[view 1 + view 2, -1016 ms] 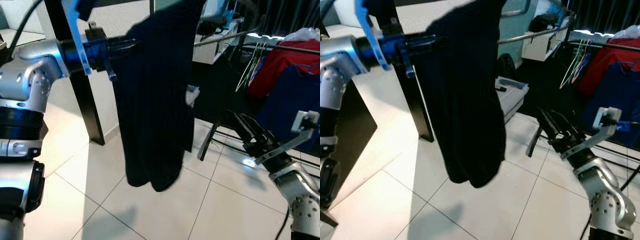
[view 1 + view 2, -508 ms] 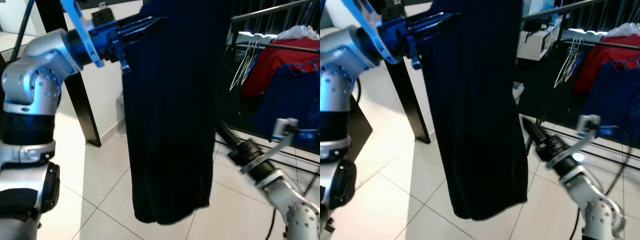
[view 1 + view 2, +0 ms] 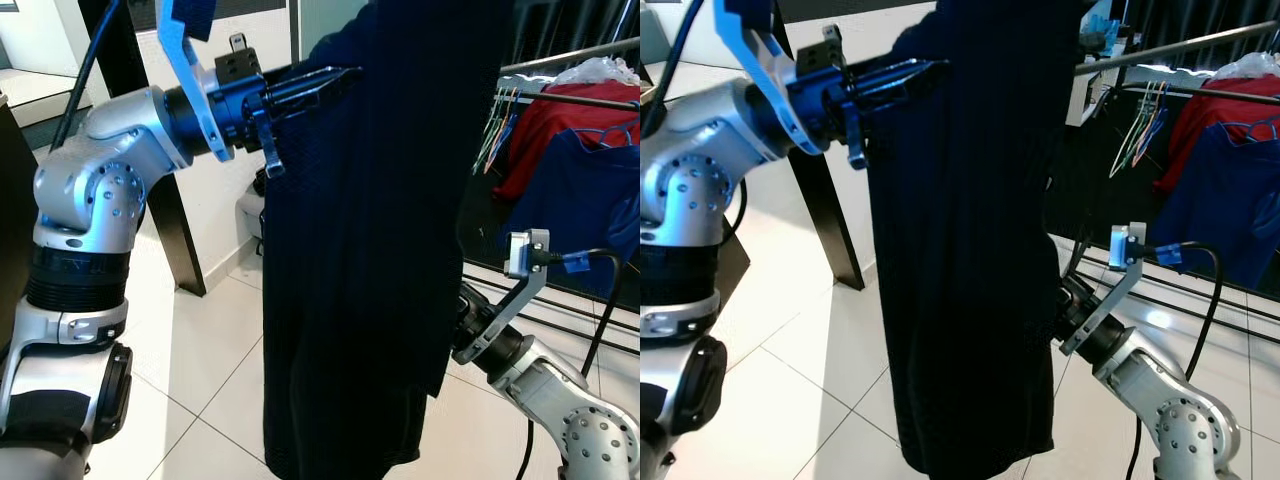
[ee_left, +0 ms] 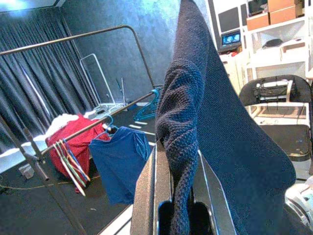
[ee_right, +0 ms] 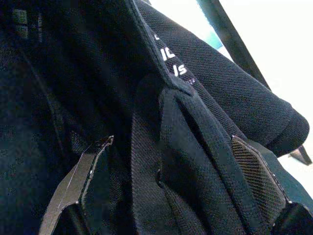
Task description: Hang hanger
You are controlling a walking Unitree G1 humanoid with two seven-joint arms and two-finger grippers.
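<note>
The left claw holds the dark garment pinched tight, up high. The right claw has now reached in and has cloth between its fingers. The rail is no nearer now, and hanging doesn't look close.

white tiled floor, dark curtains
</note>
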